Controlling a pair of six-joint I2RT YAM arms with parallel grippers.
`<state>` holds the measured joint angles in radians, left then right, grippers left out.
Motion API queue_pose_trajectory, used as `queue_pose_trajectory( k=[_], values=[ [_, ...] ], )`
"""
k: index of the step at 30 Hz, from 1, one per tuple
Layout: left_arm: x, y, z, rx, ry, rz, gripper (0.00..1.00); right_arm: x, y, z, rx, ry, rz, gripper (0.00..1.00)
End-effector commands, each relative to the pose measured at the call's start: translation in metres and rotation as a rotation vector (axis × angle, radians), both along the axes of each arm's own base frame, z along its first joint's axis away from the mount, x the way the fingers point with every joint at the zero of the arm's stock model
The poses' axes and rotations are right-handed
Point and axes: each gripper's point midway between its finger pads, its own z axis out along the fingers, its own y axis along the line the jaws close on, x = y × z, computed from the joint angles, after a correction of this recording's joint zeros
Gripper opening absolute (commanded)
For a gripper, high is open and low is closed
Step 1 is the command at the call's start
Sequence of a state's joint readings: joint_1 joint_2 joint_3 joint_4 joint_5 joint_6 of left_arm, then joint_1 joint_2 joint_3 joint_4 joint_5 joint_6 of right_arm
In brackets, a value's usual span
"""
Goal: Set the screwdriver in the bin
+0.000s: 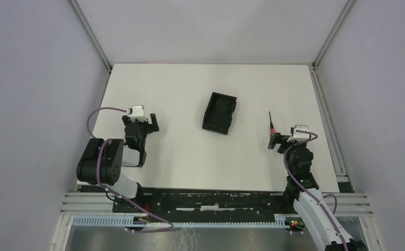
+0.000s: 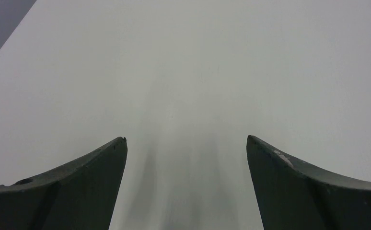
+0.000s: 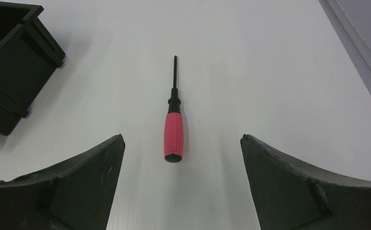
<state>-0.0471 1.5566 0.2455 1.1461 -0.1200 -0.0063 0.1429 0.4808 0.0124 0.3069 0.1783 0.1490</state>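
**While the screwdriver [image 3: 173, 129] is lying loose, we are only lining up**

We are hovering our right gripper [image 3: 182, 138] just behind the red handle, jaws spread wide, touching nothing. The tool is resting on the table [image 1: 179, 157], well apart from the bin [image 1: 215, 127] at its left. Our left gripper [image 2: 186, 139] is idling, also spread. Grasping, carrying and releasing are all waiting, we judge.
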Motion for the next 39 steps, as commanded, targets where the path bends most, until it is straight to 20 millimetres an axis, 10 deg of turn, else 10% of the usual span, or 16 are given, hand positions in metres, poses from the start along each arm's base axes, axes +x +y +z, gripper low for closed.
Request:
queue_pose_trajectory(
  k=[1,11,19,26,33,39],
  values=[
    [0.004,-0.001,0.014,-0.018,-0.048,-0.002,1.0,0.003,-0.001,0.007,-0.016,-0.036,0.001,0.98],
    [0.004,-0.001,0.014,-0.018,-0.048,-0.003,1.0,0.033,0.0,0.095,-0.071,-0.059,0.005,0.98],
    [0.004,-0.001,0.014,-0.018,-0.048,-0.002,1.0,0.094,0.005,0.161,-0.208,0.264,0.046,0.98],
    [0.004,-0.001,0.014,-0.019,-0.048,-0.003,1.0,0.128,0.016,0.079,-0.247,0.68,0.181,0.96],
    [0.004,-0.001,0.014,-0.018,-0.048,-0.002,1.0,0.105,0.017,-0.037,-0.174,0.927,0.222,0.83],
    [0.004,-0.001,0.014,-0.018,-0.047,-0.002,1.0,0.087,0.01,-0.081,-0.172,1.032,0.204,0.7]
  ],
)
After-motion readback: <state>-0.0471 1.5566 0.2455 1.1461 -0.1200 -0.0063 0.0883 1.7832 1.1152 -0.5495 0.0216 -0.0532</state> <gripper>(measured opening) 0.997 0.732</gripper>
